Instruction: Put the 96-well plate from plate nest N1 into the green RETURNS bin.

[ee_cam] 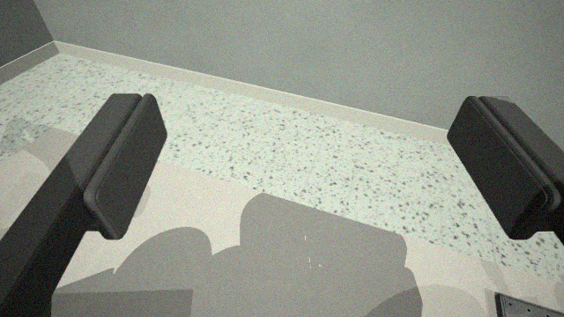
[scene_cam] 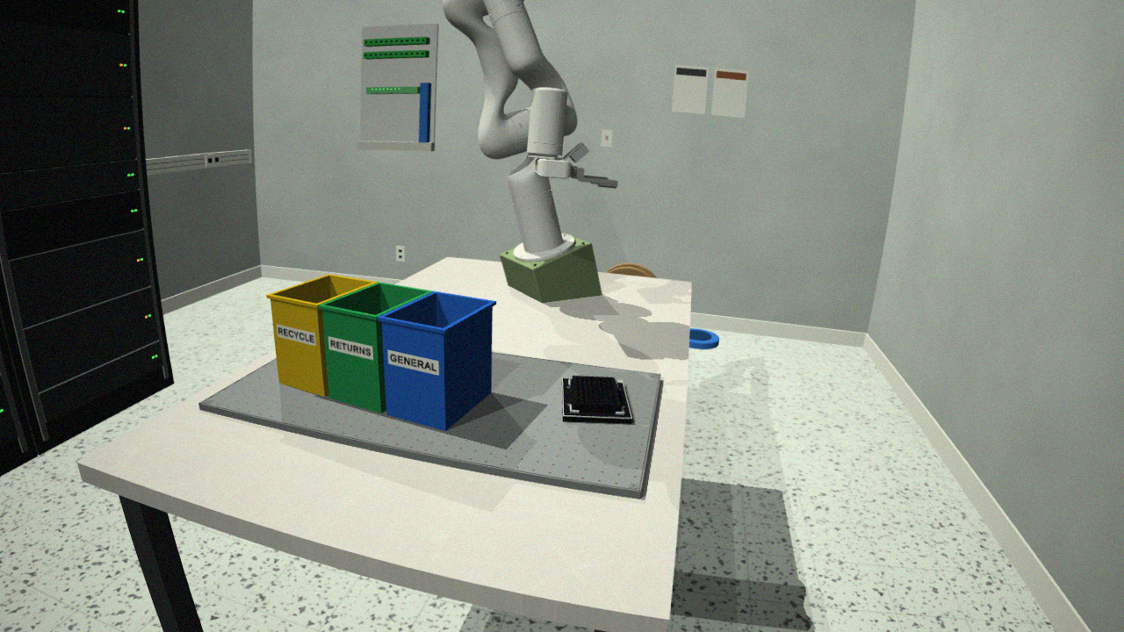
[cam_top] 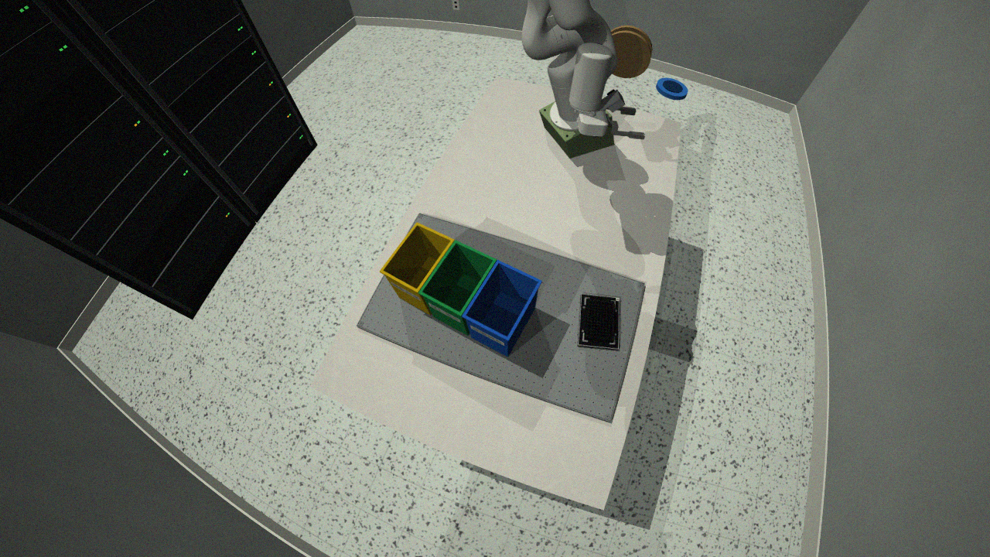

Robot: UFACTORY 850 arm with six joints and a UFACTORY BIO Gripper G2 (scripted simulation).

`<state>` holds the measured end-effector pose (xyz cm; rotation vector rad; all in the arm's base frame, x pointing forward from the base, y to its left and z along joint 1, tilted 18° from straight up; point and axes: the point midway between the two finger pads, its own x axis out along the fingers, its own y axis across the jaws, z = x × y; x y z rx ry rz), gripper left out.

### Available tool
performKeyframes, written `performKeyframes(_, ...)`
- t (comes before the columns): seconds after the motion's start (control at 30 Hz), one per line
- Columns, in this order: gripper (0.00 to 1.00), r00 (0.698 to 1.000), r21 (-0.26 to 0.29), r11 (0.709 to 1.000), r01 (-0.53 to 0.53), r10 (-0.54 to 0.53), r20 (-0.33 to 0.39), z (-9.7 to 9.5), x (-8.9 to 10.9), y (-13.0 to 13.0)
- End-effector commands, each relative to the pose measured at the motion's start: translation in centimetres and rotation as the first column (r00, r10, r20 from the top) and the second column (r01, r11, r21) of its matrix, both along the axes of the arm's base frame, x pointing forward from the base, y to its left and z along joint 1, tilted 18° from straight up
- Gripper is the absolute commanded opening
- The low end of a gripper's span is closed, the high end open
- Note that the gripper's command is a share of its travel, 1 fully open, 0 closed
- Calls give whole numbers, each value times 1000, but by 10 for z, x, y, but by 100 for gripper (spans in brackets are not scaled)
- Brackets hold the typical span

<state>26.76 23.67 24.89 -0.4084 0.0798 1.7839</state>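
The black 96-well plate (cam_top: 599, 319) (scene_cam: 594, 391) sits in the plate nest N1 (scene_cam: 601, 420), at the right of the grey board. The green RETURNS bin (cam_top: 454, 324) (scene_cam: 353, 381) stands upright between the yellow RECYCLE bin (cam_top: 409, 298) (scene_cam: 299, 369) and the blue GENERAL bin (cam_top: 491, 344) (scene_cam: 412, 397), both upright too. My gripper (cam_top: 637, 123) (scene_cam: 600, 165) (ee_cam: 307, 132) is partly open with nothing between its fingers. It is high up near the robot's base, far from the plate and bins, and points sideways to the right in the top and exterior views. The bottoms of the bins are hidden inside.
The perforated grey board (cam_top: 387, 318) (scene_cam: 243, 392) lies on the pale table (cam_top: 470, 172) (scene_cam: 392, 534); its corner shows in the wrist view (ee_cam: 529, 308). The robot's green base block (scene_cam: 554, 278) stands at the back. A black rack (cam_top: 158, 158) (scene_cam: 70, 196) stands left of the table.
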Motion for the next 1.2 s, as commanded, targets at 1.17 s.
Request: performKeyframes(1.17, 37, 835, 176, 834, 523, -543, 94, 21, 143, -16)
